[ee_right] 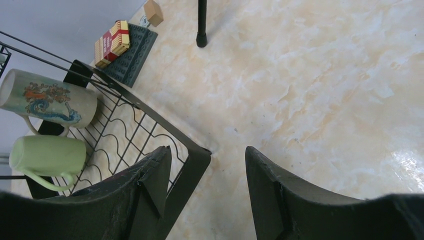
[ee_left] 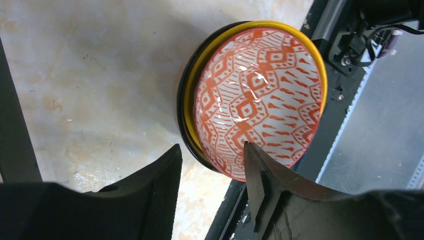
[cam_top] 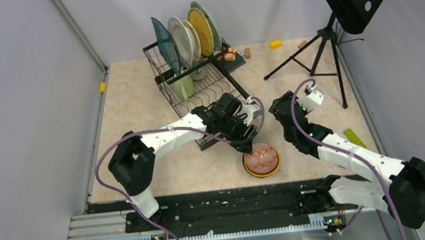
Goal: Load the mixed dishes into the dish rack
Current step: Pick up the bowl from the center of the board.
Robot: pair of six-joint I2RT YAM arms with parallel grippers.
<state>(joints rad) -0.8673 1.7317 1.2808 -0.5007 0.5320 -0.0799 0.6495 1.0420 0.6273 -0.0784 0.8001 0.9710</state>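
The red bowl (ee_left: 255, 95), nested in the yellow bowl (ee_left: 189, 102), is seen just in front of the rack (cam_top: 207, 91). Its rim is straddled by the left gripper (ee_left: 211, 146), jaws spread. The right gripper (ee_right: 207, 150) is held spread and empty over the table to the right of the rack.

No legible txt anywhere.
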